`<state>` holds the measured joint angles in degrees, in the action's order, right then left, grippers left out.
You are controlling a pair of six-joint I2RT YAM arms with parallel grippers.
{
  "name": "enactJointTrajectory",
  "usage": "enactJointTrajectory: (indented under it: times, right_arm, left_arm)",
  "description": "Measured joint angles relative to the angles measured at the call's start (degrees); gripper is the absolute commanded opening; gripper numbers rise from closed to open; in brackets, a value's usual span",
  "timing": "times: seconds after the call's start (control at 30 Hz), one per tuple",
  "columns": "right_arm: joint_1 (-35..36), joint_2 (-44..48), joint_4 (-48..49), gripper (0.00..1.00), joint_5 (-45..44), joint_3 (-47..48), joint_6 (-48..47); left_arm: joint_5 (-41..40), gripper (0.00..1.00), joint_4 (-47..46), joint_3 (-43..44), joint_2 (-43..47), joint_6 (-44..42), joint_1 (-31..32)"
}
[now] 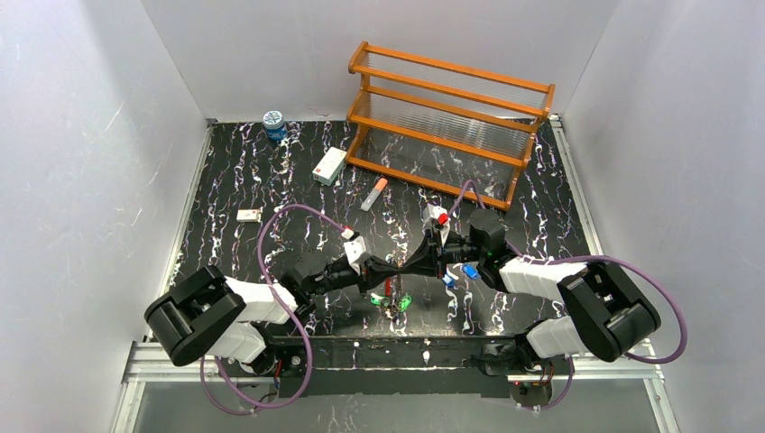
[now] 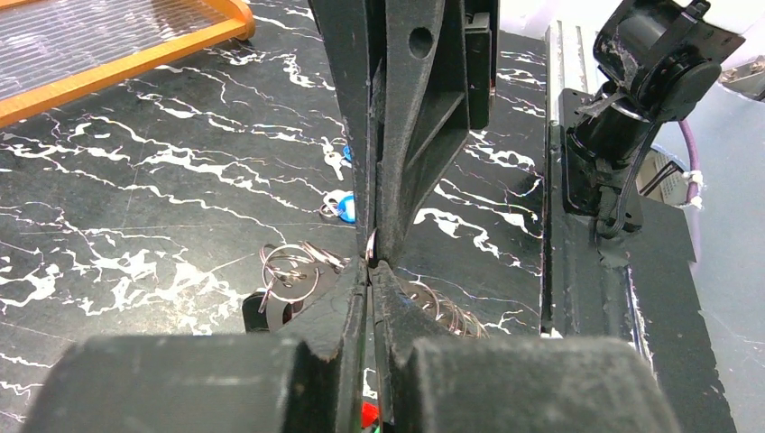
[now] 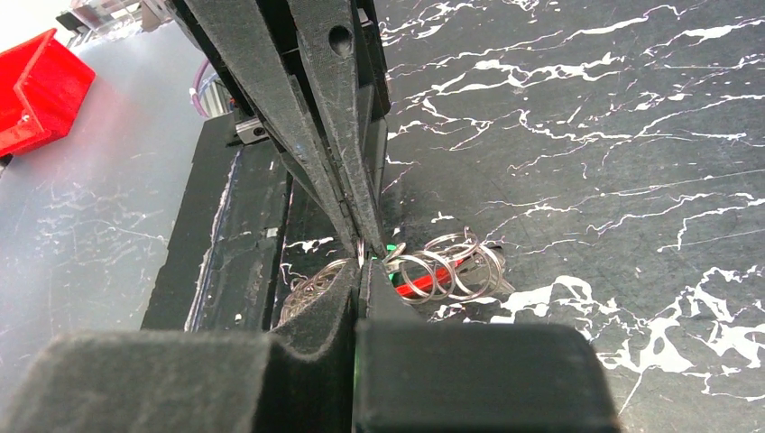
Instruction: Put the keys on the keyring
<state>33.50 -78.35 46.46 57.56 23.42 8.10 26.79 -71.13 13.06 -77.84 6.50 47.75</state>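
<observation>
From above, the left gripper (image 1: 388,268) and right gripper (image 1: 410,264) meet tip to tip over the near middle of the marbled table (image 1: 271,180). Both are clenched on the thin wire of the keyring (image 1: 393,289). It hangs toward 6 o'clock and ends in a cluster of rings and green-headed keys (image 1: 395,305). A blue-headed key (image 1: 469,271) lies on the table at 3 o'clock from the tips. An orange rack (image 1: 451,117) stands at 1 o'clock.

In the left wrist view, the left fingers (image 2: 343,316) are pressed together on a sliver of silver wire. The right gripper's fingers come in from 12 o'clock. Split rings (image 2: 289,269) sit at 9 o'clock (resting or dangling, I cannot tell).

In the right wrist view, its fingers (image 3: 316,316) are likewise closed. The rings spread toward 3 o'clock, with green and red bits among them.
</observation>
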Motion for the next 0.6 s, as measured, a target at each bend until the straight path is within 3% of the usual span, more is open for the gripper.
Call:
enactJointTrajectory:
  times: [0.07, 0.17, 0.27, 0.6]
  right_arm:
    - [0.0, 0.0, -0.17, 0.21, -0.09, 0.0, -0.35]
    - [0.02, 0.44, -1.18, 0.48, -0.63, 0.04, -0.74]
    - [0.09, 2.34, -2.19, 0.63, -1.68, 0.04, -0.98]
    - [0.28, 12.55, -3.65, 0.86, -6.62, 0.04, -4.2]
  left_arm:
    - [-0.04, 0.0, -0.22, 0.0, -0.2, 0.13, 0.0]
    - [-0.39, 0.0, -0.37, 0.0, -0.28, 0.09, 0.0]
    - [-0.83, 0.0, -0.37, -0.02, -0.17, -0.17, 0.0]
    - [-3.61, 0.0, 4.22, -2.32, 8.35, -6.27, 0.0]
